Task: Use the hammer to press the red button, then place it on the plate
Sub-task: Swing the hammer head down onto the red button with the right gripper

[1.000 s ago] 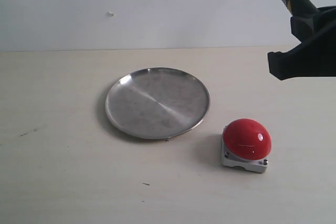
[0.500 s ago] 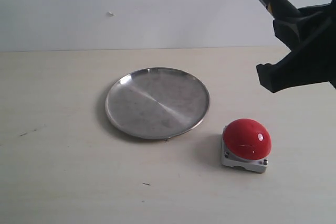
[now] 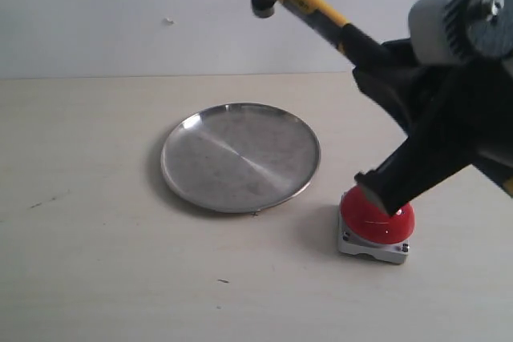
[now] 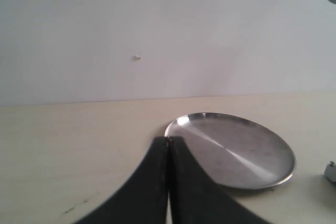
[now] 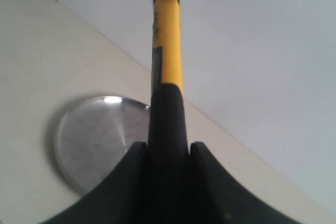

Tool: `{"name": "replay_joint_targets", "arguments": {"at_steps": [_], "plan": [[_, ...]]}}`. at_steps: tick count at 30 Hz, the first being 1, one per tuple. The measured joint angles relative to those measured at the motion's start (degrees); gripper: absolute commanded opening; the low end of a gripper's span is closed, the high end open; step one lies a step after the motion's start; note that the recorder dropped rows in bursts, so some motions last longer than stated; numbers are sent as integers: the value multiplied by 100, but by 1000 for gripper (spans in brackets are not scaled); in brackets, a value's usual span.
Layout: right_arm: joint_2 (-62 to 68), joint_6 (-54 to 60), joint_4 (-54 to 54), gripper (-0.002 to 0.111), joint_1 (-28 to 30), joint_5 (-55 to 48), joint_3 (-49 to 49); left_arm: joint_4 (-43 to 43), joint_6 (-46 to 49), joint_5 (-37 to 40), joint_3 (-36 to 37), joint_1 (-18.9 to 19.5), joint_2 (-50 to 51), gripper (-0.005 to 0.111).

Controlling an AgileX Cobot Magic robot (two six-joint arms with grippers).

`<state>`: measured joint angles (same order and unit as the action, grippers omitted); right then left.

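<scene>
My right gripper point(image 3: 377, 66) is shut on the black handle of the hammer point(image 3: 309, 10), which slants up and left, its dark head high above the plate point(image 3: 240, 156). In the right wrist view the hammer point(image 5: 167, 51) runs away from the gripper point(image 5: 167, 148), past the plate point(image 5: 97, 137). The red button point(image 3: 378, 222) sits on its grey base right of the plate, its top hidden behind the right arm. My left gripper point(image 4: 168, 141) is shut and empty, hovering near the plate point(image 4: 236, 148); it is out of the exterior view.
The pale table point(image 3: 96, 262) meets a white wall point(image 3: 120, 14) at the back. The bulky right arm point(image 3: 457, 110) hangs over the table's right side, above the button.
The right arm has swung left and down with the hammer. The hammer head travelled left to above the plate's right part, and the arm now covers the button's top.
</scene>
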<state>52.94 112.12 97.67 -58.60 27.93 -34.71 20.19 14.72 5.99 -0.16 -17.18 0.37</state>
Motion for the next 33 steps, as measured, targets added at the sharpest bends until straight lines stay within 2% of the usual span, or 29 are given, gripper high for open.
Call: {"name": "replay_joint_targets", "arguments": {"at_steps": [6,11,14,18,26,33], "plan": [[104,-2200,-1628,0,0,-23,627,0,0,0,0,0,0,0],[104,-5134,-3648,0,0,513,1297,0,0,0,0,0,0,0],[104,-6316,-4775,0,0,568,1620,0,0,0,0,0,0,0],[104,-7498,-5902,0,0,558,1956,0,0,0,0,0,0,0],[245,-9654,-7412,0,12,376,2258,0,0,0,0,0,0,0],[856,-11261,-8690,0,667,-715,2267,0,0,0,0,0,0,0]]}}
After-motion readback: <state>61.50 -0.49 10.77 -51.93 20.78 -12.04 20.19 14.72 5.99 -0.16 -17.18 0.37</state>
